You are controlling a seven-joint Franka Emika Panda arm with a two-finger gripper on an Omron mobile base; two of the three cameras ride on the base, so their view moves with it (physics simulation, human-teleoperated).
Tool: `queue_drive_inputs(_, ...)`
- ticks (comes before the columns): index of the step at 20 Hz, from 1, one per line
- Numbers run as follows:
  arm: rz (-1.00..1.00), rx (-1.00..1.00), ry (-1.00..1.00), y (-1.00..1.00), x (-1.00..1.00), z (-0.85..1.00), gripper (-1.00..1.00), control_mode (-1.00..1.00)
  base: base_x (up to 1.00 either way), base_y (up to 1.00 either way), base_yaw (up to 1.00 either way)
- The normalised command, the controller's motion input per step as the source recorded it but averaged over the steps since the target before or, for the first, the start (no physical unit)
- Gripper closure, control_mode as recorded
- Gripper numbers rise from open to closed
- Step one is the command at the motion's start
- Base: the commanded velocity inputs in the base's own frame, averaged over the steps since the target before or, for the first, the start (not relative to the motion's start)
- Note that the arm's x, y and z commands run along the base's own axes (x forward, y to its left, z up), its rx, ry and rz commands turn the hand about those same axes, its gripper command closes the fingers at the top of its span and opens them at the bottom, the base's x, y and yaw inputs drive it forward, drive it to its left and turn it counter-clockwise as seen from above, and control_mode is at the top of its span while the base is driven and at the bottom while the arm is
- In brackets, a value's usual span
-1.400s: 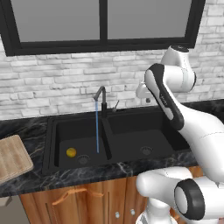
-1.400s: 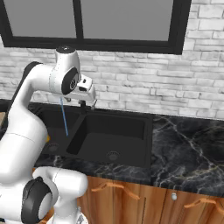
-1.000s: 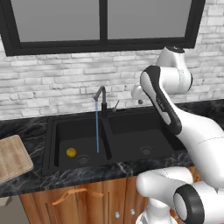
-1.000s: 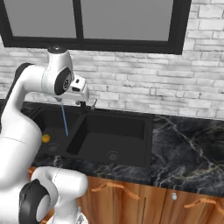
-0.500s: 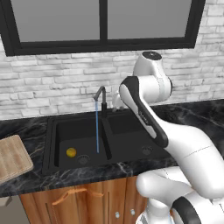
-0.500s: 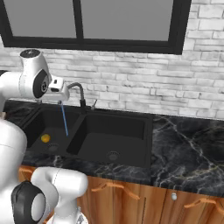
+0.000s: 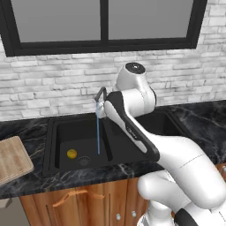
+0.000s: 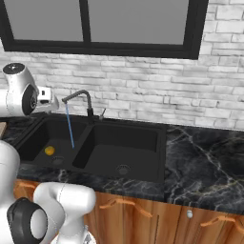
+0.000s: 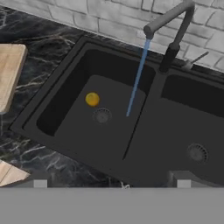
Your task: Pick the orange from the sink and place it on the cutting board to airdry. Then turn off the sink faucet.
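The orange (image 9: 92, 99) lies in the left basin of the black sink (image 9: 52, 131), just beside its round drain (image 9: 102, 115); it also shows as the small yellow orange (image 7: 72, 153) (image 8: 49, 150). The faucet (image 9: 170, 26) (image 7: 100, 95) pours a thin blue stream (image 9: 138, 74) into that basin. The tan cutting board (image 9: 8, 74) (image 7: 13, 159) rests on the counter left of the sink. My gripper (image 9: 112, 183) hovers high above the sink's front edge, open and empty, well away from the orange. The hand (image 8: 47, 96) sits left of the spout.
Dark marble counter (image 8: 205, 157) runs around the sink, with a brick wall and window behind. The right basin holds a drain (image 9: 197, 153). A thin lever handle (image 9: 197, 59) sticks out at the faucet base. Wooden cabinet fronts (image 7: 88, 203) lie below.
The arm has swung left from above the right basin to over the faucet and left basin. The orange has stayed put and the water keeps running.
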Motion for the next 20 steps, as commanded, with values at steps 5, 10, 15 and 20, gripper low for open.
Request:
queue_drive_inputs(5,0.18,0.0,-0.01,0.43,0.01,-0.26,-1.0,-1.0,0.0,0.0,0.0)
queue_drive_inputs(10,0.07,0.0,0.0,0.22,0.02,-0.34,-1.0,-1.0,0.0,0.0,0.0)
queue_drive_inputs(15,0.01,0.0,0.0,0.2,0.13,-0.41,-1.0,-1.0,0.0,0.0,0.0)
queue_drive_inputs(20,0.02,0.0,0.0,0.2,0.18,-0.25,-1.0,-1.0,0.0,0.0,0.0)
